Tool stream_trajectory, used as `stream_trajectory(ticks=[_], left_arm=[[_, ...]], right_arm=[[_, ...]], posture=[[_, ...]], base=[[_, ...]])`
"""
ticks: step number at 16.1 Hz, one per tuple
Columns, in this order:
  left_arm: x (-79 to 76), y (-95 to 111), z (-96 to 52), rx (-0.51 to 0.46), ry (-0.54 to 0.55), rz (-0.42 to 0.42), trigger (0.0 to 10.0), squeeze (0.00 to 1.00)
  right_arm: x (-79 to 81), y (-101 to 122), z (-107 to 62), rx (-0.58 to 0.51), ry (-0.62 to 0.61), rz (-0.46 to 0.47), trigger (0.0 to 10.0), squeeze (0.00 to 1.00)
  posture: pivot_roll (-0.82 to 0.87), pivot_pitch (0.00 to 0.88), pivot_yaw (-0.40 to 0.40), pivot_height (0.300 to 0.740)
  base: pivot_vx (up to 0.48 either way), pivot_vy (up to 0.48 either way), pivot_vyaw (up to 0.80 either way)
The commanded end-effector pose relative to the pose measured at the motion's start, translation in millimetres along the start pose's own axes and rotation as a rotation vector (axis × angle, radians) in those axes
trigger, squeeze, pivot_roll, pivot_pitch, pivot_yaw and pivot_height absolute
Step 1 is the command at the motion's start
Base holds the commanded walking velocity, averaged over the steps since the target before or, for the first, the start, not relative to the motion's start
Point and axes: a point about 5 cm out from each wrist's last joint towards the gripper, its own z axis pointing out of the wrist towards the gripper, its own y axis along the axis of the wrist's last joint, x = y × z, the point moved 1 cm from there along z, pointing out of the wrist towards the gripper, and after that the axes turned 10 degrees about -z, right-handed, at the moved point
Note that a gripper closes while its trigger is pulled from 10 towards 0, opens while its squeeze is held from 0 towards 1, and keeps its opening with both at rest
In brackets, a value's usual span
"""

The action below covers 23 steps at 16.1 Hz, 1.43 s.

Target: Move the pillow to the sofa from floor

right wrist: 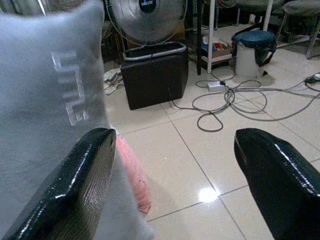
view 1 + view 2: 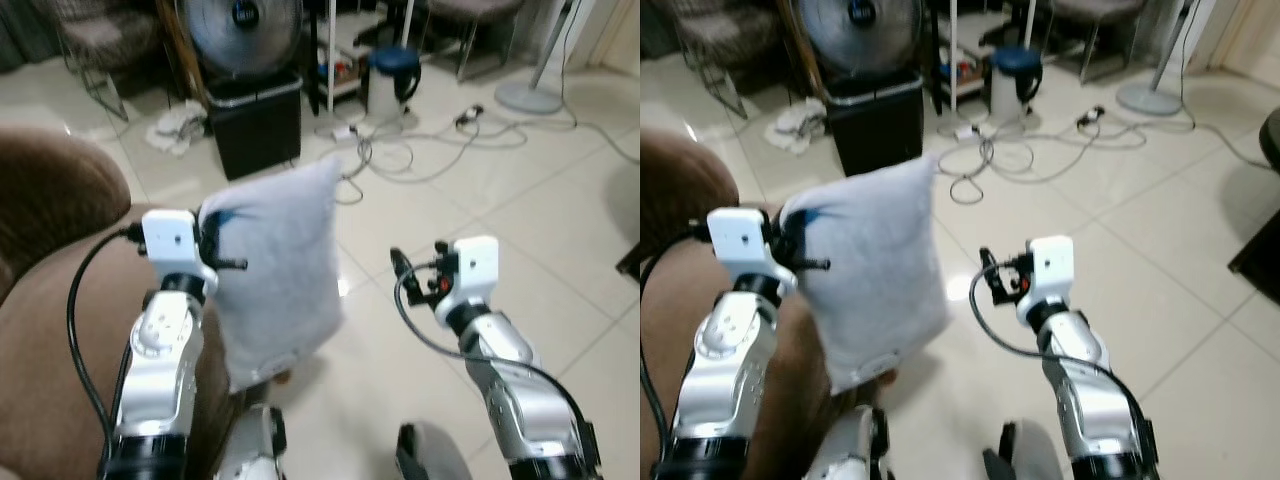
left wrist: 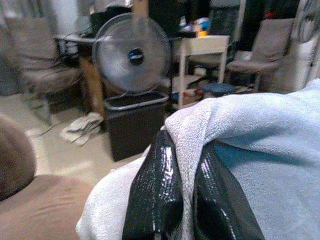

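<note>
A soft, pale blue-grey fleece pillow hangs in the air at the centre of the head view, its upper corner pinched between the 2 black fingers of the left tool, which are clamped together on the fabric. The pillow droops as a tall, slightly twisted rectangle, its lower edge clear of the glossy cream floor tiles. At 9 o'clock, the rounded brown arm of the sofa bulges beside the left arm, its plush surface just beside the pillow's left edge. The right tool sits at 4 o'clock, apart from the pillow, its 2 ribbed black fingers spread wide; in its wrist view one finger lies next to the fleece. At 12 o'clock stand a round wire-caged fan above a square black bin, with looping grey cables sprawled over the tiles at 1 o'clock. Open tile floor stretches toward 3 o'clock.
</note>
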Motion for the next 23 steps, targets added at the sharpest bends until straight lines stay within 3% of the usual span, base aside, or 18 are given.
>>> stream_trajectory(ticks=[1, 4, 13, 15, 17, 23], left_arm=[[2.7, 9.1, -1.4, -0.029, 0.04, 0.015, 10.0, 0.0], [-10.5, 8.4, -9.0, -0.02, -0.027, 0.09, 10.0, 0.0], [-18.3, 6.0, -18.1, -0.006, -0.065, 0.112, 10.0, 0.0], [-17.1, 5.8, -18.9, -0.004, -0.063, 0.111, 10.0, 0.0], [-15.6, 10.6, -16.1, -0.027, -0.057, 0.157, 10.0, 0.0], [-13.8, 13.8, -14.3, -0.035, -0.043, 0.16, 10.0, 0.0]], right_arm=[[-1.3, 7.8, 3.5, -0.031, -0.002, 0.006, 10.0, 0.0], [1.8, 13.6, 10.5, -0.024, 0.027, -0.008, 10.0, 0.0], [6.0, 6.3, 8.4, 0.004, 0.073, -0.044, 10.0, 0.0], [3.5, 6.1, 9.3, -0.005, 0.038, -0.007, 10.0, 0.0], [6.9, 6.2, 11.7, 0.003, 0.079, -0.066, 10.0, 0.0], [21.7, 6.8, 11.0, -0.012, 0.156, -0.066, 10.0, 0.0]], posture=[[0.05, 0.0, 0.027, 0.704], [0.05, 0.0, 0.015, 0.729], [0.07, 0.0, -0.002, 0.74], [0.07, 0.0, -0.006, 0.74], [0.08, 0.0, -0.007, 0.74], [0.09, 0.0, -0.007, 0.74]], base=[[0.0, 0.0, 0.0], [0.0, 0.0, 0.0], [0.0, 0.0, 0.0], [0.0, 0.0, 0.0], [0.0, 0.0, 0.0], [0.0, 0.0, 0.74]])
